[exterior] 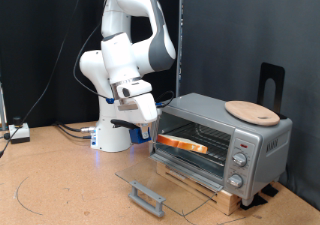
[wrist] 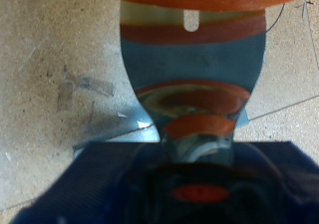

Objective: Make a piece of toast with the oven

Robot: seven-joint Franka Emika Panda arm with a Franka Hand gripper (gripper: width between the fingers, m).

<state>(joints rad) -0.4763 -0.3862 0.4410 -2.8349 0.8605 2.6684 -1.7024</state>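
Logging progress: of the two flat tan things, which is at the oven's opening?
The piece of toast, orange-crusted, lies on the held spatula at the oven's opening; the round wooden board sits on top.

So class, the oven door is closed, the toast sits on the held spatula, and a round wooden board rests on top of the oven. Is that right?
Not quite. The oven door is open, dropped down flat in front, as the exterior view shows. The rest holds: the toast sits on the held spatula, and the round wooden board rests on top of the oven.
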